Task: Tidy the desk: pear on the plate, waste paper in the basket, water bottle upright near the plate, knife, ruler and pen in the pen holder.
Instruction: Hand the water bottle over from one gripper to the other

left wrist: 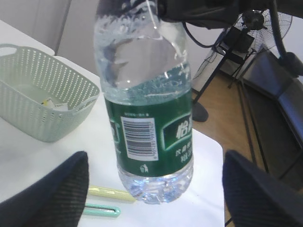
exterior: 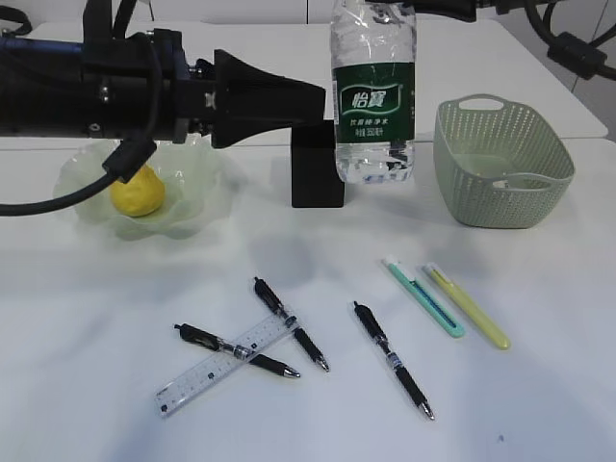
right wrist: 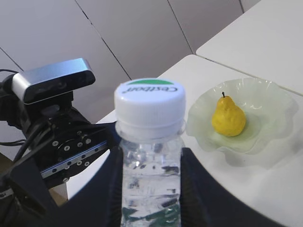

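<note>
The desk (exterior: 115,318) is shown from the exterior view, read from left to right. At nine o'clock the pear (exterior: 137,191) is seen on the plate (exterior: 207,197), so that step is judged done. The left gripper (exterior: 322,101) is stretched across from the left at about eleven o'clock; in the left wrist view its pads (left wrist: 45,196) are spread wide to either side of the water bottle (exterior: 373,91) and are not touching it, so that hand is released. The water bottle is held upright at twelve o'clock, clear of the desk, by the right gripper (right wrist: 150,165), whose jaws are clamped on the neck just under the white cap (right wrist: 149,101). Behind the bottle the pen holder (exterior: 318,173) is partly hidden. At two o'clock the basket (exterior: 500,164) is shown, with the waste paper (left wrist: 53,104) already lying inside. At six o'clock the ruler (exterior: 226,364) lies across two of the three black pens (exterior: 291,324), and at four o'clock two utility knives (exterior: 423,296) lie side by side. The step in hand is judged to be the bottle's placement. The next move calls for the bottle to be handed over to the left gripper.
</note>
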